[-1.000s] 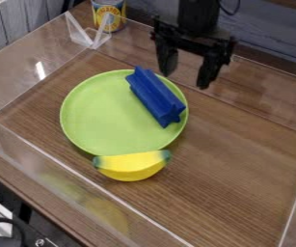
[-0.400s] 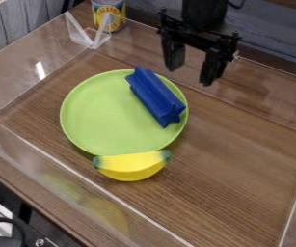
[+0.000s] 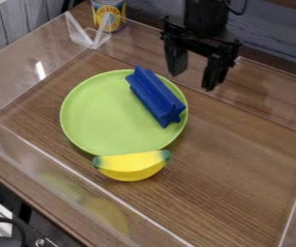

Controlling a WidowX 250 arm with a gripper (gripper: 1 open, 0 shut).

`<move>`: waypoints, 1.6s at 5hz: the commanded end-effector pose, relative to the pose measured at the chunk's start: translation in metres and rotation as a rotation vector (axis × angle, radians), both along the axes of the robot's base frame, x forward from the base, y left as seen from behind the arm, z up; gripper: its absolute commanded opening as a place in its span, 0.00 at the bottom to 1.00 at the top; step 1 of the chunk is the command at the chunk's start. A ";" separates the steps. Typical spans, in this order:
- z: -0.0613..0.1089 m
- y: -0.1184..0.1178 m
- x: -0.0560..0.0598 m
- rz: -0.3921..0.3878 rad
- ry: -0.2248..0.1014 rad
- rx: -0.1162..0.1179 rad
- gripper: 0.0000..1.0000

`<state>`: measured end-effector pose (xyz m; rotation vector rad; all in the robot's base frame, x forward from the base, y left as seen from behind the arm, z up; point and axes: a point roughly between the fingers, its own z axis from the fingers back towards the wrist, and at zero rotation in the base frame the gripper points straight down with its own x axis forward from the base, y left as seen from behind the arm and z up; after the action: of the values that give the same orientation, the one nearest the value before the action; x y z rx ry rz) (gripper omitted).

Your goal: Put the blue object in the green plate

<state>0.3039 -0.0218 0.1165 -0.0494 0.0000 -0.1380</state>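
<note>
A: Blue object, the long royal-blue rectangular block with the ridged top (image 3: 155,96) — you can see it lies on the right half of the large round lime-green plastic plate (image 3: 98,116), running diagonally from the far rim toward the near right rim.

B: Is it fully inside?

A: Mostly, by my reading. Its near end sits at or just over the raised rim on the right, so I judge it may be propped on that rim and not flat on the plate floor. You cannot tell for certain from this 1 view.

B: And the tool?

A: Your black tool (image 3: 197,73) hangs above the brown wood-grain surface (image 3: 228,174) just beyond the plate's far right edge, pointing down, its 2 fingers spread wide with nothing between them. It is apart from the block.

B: What could go wrong now?

A: If you sweep low across the plate, a finger could clip the block's raised far end and lever it off the rim onto the surface. The rounded yellow object (image 3: 133,166) touches the plate's near rim; a nudge to the plate could roll it away or shift the plate beneath the block. Lift clear before travelling sideways.
</note>
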 end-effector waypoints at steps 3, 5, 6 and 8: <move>0.036 0.000 -0.002 -0.032 -0.088 -0.014 1.00; 0.039 0.001 0.000 0.022 -0.097 -0.019 1.00; 0.037 0.001 0.000 0.104 -0.097 -0.011 1.00; 0.031 0.006 -0.027 0.107 -0.105 -0.008 1.00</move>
<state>0.2758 -0.0179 0.1350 -0.0501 -0.0625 -0.0403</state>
